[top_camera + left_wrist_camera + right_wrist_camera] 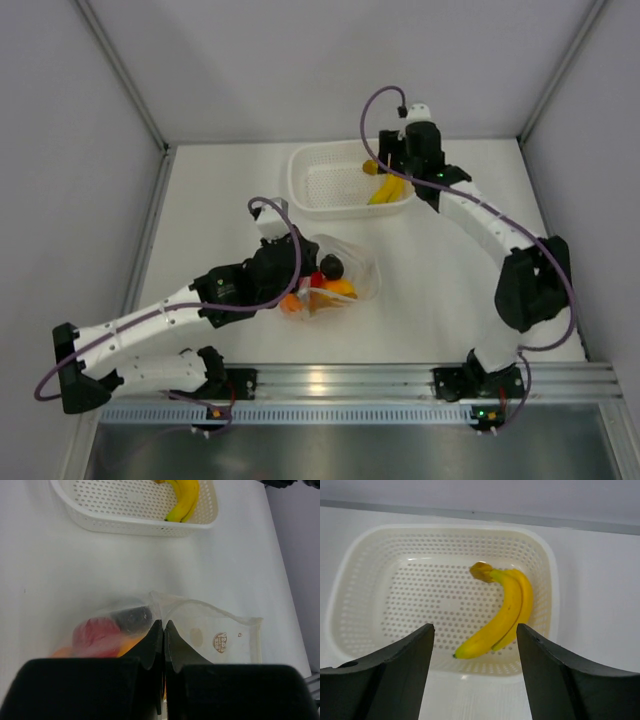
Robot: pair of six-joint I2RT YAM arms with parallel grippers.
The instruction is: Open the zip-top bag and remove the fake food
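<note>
The zip-top bag [352, 268] lies on the table in the middle, clear and crinkled. Inside it are a red fruit [95, 632], a dark purple piece [132, 619] and orange pieces [338, 289]. My left gripper [164, 626] is shut on the bag's near wall [220, 625], at the bag's left side in the top view [303, 272]. The yellow banana [506, 611] lies in the white basket [350, 580], apart from the bag. My right gripper [475, 627] is open and empty, hovering well above the basket, over the basket's right end in the top view [398, 168].
The white perforated basket [318, 185] stands at the back of the table, banana [388, 190] at its right end. It also shows at the top of the left wrist view [125, 522]. White walls enclose the table on three sides.
</note>
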